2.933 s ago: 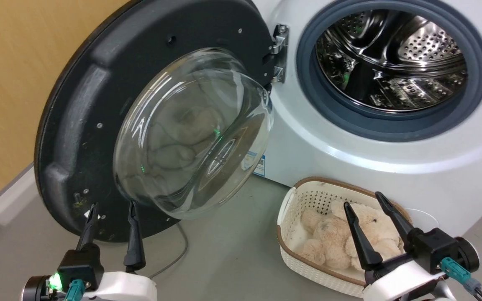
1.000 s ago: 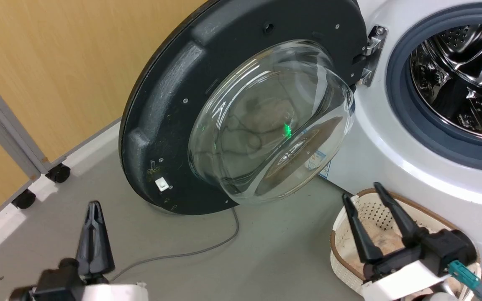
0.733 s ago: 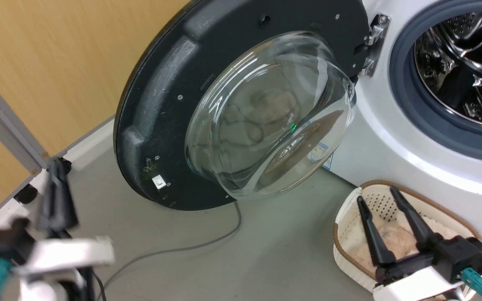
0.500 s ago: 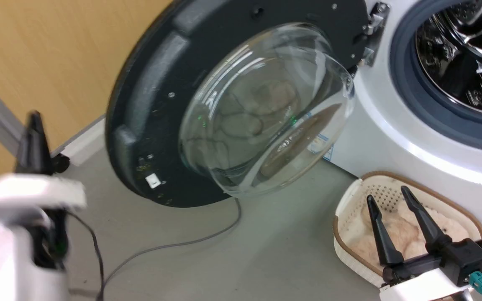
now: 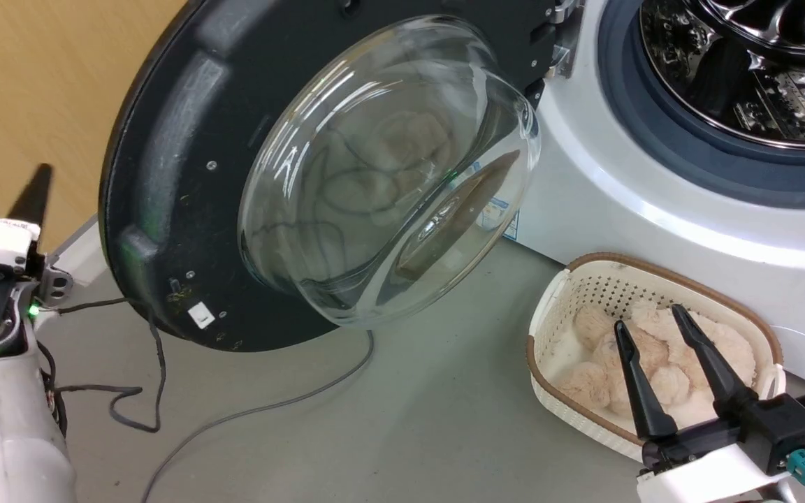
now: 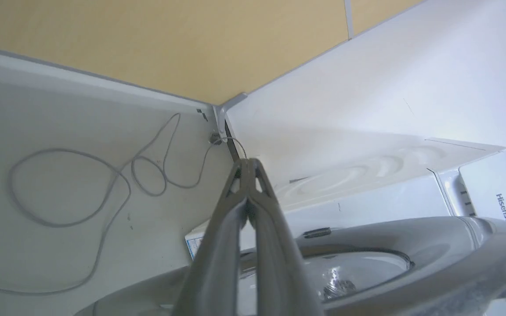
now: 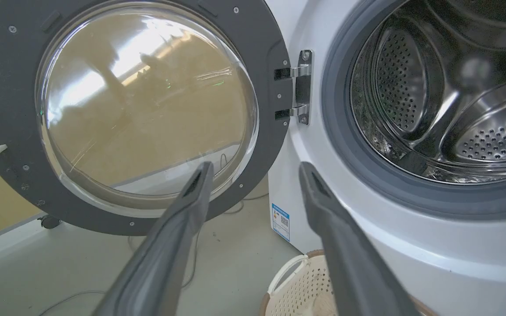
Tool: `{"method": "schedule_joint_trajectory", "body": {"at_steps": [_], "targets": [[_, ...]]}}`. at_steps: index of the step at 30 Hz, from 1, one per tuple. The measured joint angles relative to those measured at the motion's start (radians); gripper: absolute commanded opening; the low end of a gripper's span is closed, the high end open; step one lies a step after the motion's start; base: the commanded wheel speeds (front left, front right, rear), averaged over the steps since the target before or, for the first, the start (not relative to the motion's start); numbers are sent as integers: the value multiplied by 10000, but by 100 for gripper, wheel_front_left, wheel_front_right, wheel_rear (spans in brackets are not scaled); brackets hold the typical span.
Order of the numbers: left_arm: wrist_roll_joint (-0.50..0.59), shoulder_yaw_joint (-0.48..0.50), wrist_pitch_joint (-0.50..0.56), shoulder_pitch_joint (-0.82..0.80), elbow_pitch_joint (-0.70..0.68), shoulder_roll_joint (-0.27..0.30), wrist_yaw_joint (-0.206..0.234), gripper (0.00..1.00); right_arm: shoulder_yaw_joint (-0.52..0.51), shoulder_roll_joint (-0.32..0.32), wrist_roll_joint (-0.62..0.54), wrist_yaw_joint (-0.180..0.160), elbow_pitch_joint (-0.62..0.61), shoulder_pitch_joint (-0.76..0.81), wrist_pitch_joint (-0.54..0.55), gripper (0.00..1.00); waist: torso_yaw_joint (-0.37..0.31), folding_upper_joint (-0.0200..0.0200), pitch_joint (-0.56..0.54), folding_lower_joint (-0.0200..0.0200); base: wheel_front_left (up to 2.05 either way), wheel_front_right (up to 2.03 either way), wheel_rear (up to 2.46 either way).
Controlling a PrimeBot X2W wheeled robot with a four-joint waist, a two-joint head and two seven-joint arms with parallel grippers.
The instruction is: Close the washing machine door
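The washing machine door (image 5: 165, 175) is standing wide open, swung out to the left of the washing machine (image 5: 619, 202) on its metal hinge (image 7: 299, 87). Its inner face and bulging glass bowl (image 5: 374, 181) are facing the head camera. Its lower rim is hanging clear of the grey floor (image 5: 444, 433). The steel drum (image 5: 745, 63) is gaping inside the grey gasket (image 5: 654, 147), well apart from the door.

The left gripper (image 6: 247, 163) is sitting on the door's far side, between its outer face and the yellow wall (image 5: 18, 84). Its fingers are pressing together, holding nothing. In the left wrist view they are lying across the door's pale outer rim; cannot tell whether they are touching it. In the head view a dark, blurred fingertip is poking up beyond the left forearm.

The right gripper (image 5: 648, 320) is hovering low at the right over a white basket (image 5: 605, 290). The basket is sitting on the floor just beside the machine's front and carrying a beige plush toy (image 5: 588, 381). The gripper's fingers are spreading wide, gripping nothing.

A grey cable (image 5: 270, 412) is trailing across the floor under the door. A small blue sticker (image 7: 280, 220) is showing on the machine's lower front corner.
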Motion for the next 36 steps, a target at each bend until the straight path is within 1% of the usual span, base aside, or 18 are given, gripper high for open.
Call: {"method": "schedule_joint_trajectory", "body": {"at_steps": [4,8,15,16,18,20,24,28,32,36], "targets": [[-832,2,1530,-40,88,10,-153,0,-15,2,0,0,2,-12,0,100,-60,0,-56,0,0,0,0],[-1373,-153,2784,120,-232,8,-364,0,-73,21,2,0,27,-13,0,100,-61,0,-200,0,0,0,0],[-2096,-543,4730,1208,-1524,-52,-535,0,-240,226,10,0,125,-7,0,100,-82,0,-598,0,0,0,0],[-2443,-713,5425,1735,-2199,-226,-550,0,-414,322,21,0,138,35,0,100,-129,0,-814,0,0,0,0],[-2499,-932,5839,2110,-2690,-305,-543,0,-525,370,25,0,148,55,0,100,-175,0,-948,-1,0,0,0],[-2510,-1152,6169,2505,-3160,-451,-479,0,-635,410,29,0,159,87,0,100,-244,0,-1070,-1,0,0,0],[-2525,-1630,6640,3365,-4132,-932,-199,0,-920,510,52,0,155,219,0,100,-468,0,-1283,-1,0,0,0],[-2894,-2113,6947,4225,-4813,-1360,6,0,-1175,564,109,0,178,302,0,100,-792,0,-1404,-1,0,0,0],[-3216,-2778,6924,5033,-5321,-1499,127,0,-1221,591,109,0,173,300,0,100,-1239,0,-1418,-1,0,0,0],[-3754,-3674,6481,5580,-5578,-1586,153,0,-1223,606,109,0,174,296,0,100,-1772,0,-1344,-1,0,0,0]]}}
